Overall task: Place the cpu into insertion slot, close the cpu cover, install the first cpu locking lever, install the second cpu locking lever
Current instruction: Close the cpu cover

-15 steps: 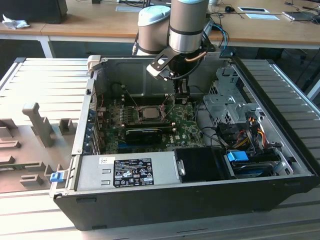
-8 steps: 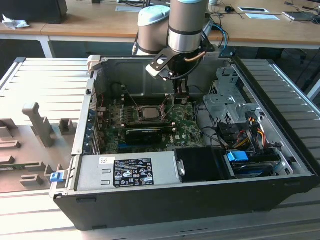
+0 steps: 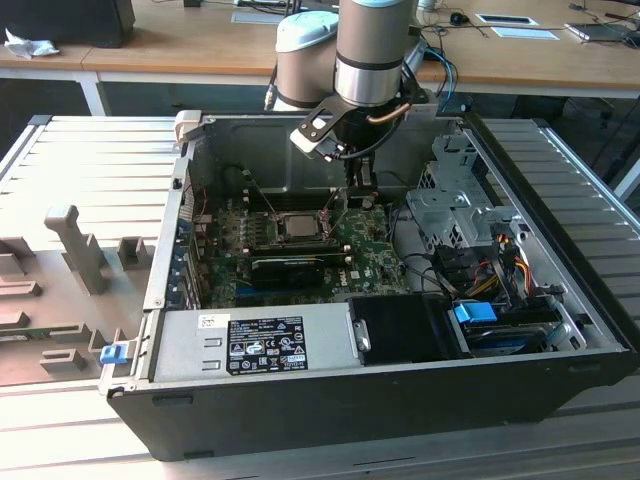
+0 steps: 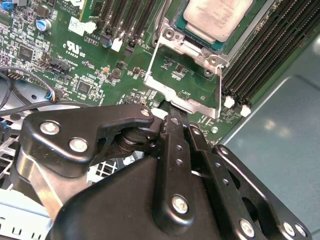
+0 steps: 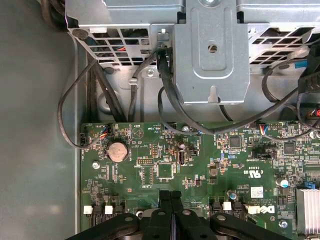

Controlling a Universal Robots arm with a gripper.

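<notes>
Hand point(image 4: 174, 116) shut, nothing visibly held, at cpu cover point(image 4: 182, 100) edge, 2 o'clock from cpu point(image 3: 298, 226) in the exterior view; a slip could bend the cover.

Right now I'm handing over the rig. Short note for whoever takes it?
The tool is shut, its tip at the free edge of the cpu cover. I cannot tell whether it grips the cover or only touches it.
The cpu sits in the insertion slot.
The cpu cover is open, clear of the slot, on the tool's side.
Done: cpu placed.
Left: closing the cover and both locking levers.
</notes>
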